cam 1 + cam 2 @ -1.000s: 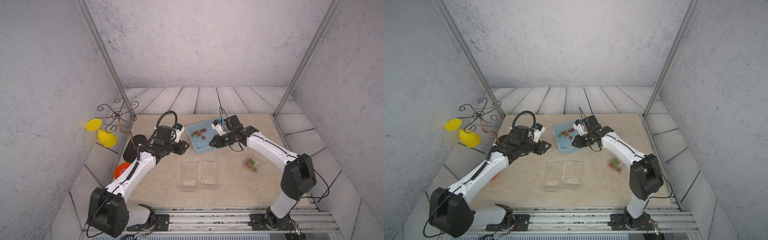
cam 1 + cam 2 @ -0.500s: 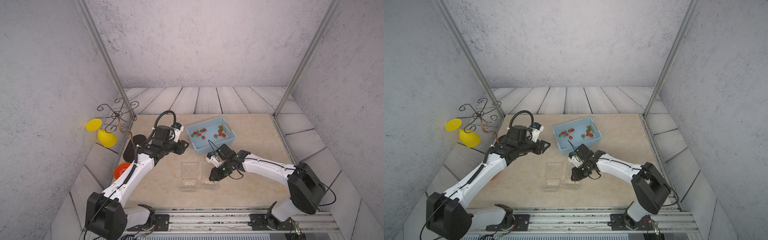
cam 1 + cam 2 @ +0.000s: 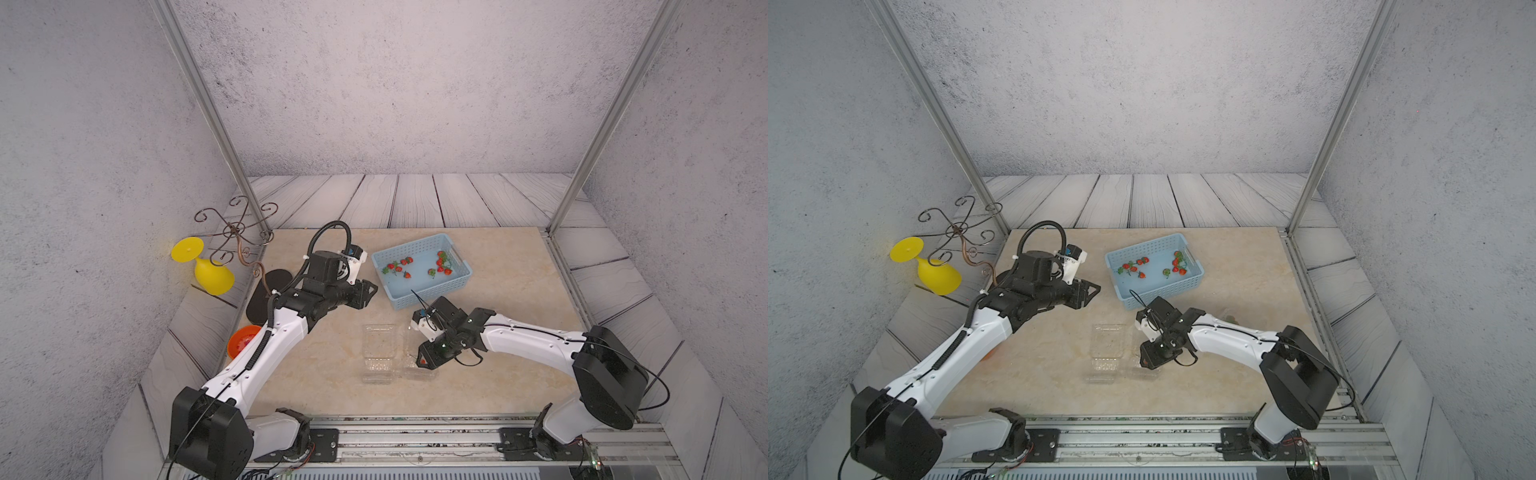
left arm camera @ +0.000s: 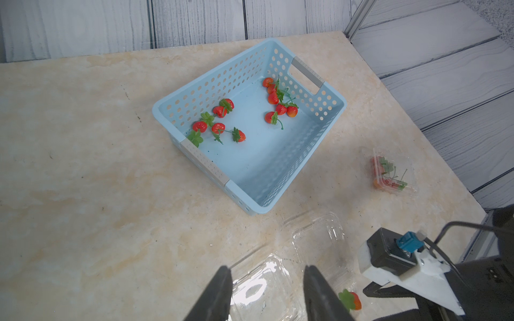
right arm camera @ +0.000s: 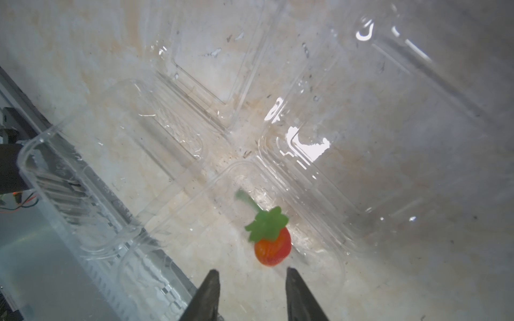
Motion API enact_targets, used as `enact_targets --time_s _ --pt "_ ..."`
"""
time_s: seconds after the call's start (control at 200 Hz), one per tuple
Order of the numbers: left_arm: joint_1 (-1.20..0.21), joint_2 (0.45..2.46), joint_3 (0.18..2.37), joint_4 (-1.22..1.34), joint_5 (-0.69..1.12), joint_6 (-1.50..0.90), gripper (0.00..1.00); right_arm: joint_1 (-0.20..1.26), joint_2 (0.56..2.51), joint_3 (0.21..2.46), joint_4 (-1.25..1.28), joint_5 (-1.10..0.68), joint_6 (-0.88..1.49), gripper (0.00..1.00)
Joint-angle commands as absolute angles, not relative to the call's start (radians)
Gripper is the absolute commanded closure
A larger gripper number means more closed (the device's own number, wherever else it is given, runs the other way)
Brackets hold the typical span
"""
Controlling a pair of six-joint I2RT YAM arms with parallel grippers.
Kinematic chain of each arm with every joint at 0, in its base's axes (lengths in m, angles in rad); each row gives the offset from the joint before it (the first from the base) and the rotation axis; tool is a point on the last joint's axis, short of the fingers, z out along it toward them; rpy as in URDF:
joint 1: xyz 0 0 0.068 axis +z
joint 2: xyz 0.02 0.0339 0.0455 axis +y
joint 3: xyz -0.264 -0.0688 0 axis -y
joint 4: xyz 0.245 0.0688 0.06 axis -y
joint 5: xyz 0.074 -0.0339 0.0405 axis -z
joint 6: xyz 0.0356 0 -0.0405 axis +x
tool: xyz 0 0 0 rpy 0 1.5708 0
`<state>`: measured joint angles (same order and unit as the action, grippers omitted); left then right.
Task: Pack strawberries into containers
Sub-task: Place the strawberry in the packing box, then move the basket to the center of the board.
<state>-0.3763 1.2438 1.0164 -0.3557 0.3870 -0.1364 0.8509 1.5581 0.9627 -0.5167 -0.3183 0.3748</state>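
Two clear open containers lie side by side mid-counter (image 3: 519, 291), and I can barely trace them in both top views: only glints and faint edges mark the empty container (image 3: 377, 353). Its neighbour, the berry container (image 5: 217, 222), is half covered by my right claw (image 5: 251, 278). A third, closed container (image 4: 409, 166) holds several berries near the counter's right edge, and the right forearm hides most of it in the top views. The left arm covers part of an orange bowl (image 3: 243, 338). Both wrist views cut the claws off, showing only dark fingertips. The right arm reaches in low from its base on the near rail, wrist bent down. Its claw points into the berry container, jaws apart and released. One strawberry (image 5: 272, 247), slightly blurred, sits just ahead of the tips, touching neither. The left arm stretches across the counter's left side, its claw roughly level. The left claw (image 4: 267, 278) hangs spread and empty near the blue basket (image 4: 211, 91). The remaining strawberries (image 4: 219, 111) lie in two loose clusters on the basket floor.
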Motion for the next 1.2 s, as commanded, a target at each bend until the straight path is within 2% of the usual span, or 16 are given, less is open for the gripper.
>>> enact_targets --time_s 0.0,0.15,0.365,0.646,0.821,1.011,1.191 --pt "-0.382 1.224 1.019 -0.354 0.390 -0.131 0.54 0.854 1.538 0.977 -0.557 -0.249 0.380 0.56" --pt "-0.382 1.225 1.018 -0.354 0.390 -0.132 0.54 0.829 1.528 1.061 -0.628 -0.164 0.361 0.56" --pt "-0.383 1.226 1.017 -0.356 0.385 -0.128 0.54 0.727 1.574 1.188 -0.620 -0.140 0.319 0.56" --pt "-0.383 1.240 1.017 -0.351 0.386 -0.126 0.54 0.584 1.869 1.469 -0.602 -0.071 0.265 0.54" --pt "-0.383 1.255 1.017 -0.346 0.397 -0.124 0.54 0.540 2.081 1.706 -0.592 -0.153 0.227 0.51" --pt "-0.383 1.262 1.016 -0.347 0.392 -0.109 0.54 0.539 2.320 2.036 -0.743 -0.238 0.114 0.48" --pt "-0.382 1.276 1.016 -0.351 0.387 -0.103 0.54 0.537 2.358 2.139 -0.812 -0.261 0.091 0.49"
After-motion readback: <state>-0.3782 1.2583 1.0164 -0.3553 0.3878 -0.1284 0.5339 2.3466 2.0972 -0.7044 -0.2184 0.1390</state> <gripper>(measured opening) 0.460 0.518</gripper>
